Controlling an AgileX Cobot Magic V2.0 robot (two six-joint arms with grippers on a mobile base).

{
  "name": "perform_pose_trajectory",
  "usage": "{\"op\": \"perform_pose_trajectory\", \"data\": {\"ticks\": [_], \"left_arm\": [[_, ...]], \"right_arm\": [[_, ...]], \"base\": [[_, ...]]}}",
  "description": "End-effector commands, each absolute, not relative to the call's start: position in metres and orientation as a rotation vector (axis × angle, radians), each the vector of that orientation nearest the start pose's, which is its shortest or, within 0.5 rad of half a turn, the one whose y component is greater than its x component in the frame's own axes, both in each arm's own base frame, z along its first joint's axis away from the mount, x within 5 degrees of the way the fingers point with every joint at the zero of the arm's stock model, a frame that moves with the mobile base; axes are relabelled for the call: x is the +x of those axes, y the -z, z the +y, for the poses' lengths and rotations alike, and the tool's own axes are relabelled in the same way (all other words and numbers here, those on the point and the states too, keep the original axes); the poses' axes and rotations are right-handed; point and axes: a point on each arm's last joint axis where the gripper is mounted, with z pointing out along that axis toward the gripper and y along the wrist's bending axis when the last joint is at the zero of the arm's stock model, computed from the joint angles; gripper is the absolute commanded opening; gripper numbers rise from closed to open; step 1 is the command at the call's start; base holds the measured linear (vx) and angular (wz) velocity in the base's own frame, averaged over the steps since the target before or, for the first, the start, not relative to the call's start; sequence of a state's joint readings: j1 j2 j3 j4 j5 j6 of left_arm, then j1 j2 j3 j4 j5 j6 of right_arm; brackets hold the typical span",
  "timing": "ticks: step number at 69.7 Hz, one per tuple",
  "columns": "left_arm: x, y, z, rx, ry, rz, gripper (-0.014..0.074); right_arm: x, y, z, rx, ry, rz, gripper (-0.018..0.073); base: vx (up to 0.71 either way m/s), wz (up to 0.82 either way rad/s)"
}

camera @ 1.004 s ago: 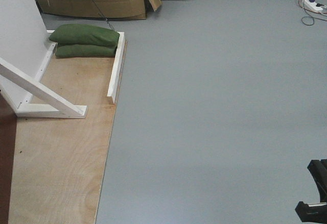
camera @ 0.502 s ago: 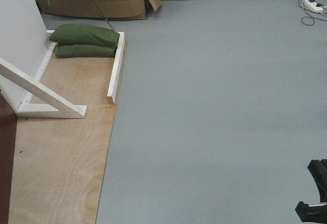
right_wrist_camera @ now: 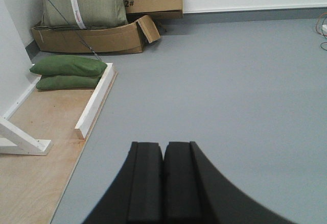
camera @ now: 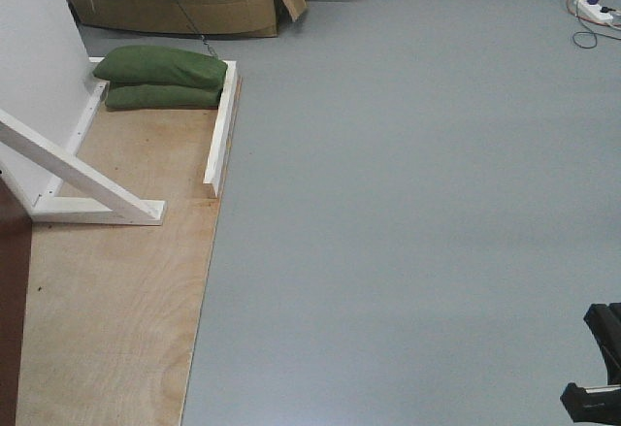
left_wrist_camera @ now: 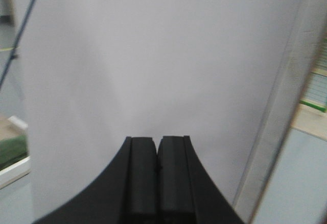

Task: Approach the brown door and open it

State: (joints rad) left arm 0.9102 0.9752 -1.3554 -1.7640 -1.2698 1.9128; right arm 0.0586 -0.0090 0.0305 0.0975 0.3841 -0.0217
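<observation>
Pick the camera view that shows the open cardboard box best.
The right wrist view: the cardboard box lies whole in frame, with a green sack in it. The front-facing view cuts its far side off at the top edge. The left wrist view shows none of it, mostly a white panel.

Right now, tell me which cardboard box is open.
The low, wide box in front, its flap hanging out, holding the taped green sack. The box marked 2# behind it is closed.

Blue-grey floor (camera: 408,203); pale tan plywood (camera: 116,319) with faint grain, lower left. White brace (camera: 78,179), dark green bags (camera: 160,77), brown box (camera: 184,14) upper left. Red-brown door (camera: 8,329) at left edge.
</observation>
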Motion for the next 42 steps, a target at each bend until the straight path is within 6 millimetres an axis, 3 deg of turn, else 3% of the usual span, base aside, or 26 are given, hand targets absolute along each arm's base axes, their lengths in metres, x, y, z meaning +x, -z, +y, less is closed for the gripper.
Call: {"op": "perform_pose_trajectory", "data": {"ticks": [1, 18, 42], "left_arm": [[-0.011, -0.512, 0.141, -1.775, -1.555, 0.555, 0.0017], [-0.017, -0.503, 0.163, -1.845, -1.534, 0.318, 0.0017], [0.009, -0.479, 0.212, -1.874, -1.471, 0.443, 0.0017]], "right_arm": [[0.053, -0.176, 0.006, -0.024, -0.108, 1.795, 0.0], [0.053, -0.176, 0.006, -0.024, -0.108, 1.795, 0.0], [0.053, -0.176, 0.006, -0.024, -0.108, 1.795, 0.0]], "base": [[0.0, 0.0], [0.0, 0.0], [0.0, 0.0]]}}
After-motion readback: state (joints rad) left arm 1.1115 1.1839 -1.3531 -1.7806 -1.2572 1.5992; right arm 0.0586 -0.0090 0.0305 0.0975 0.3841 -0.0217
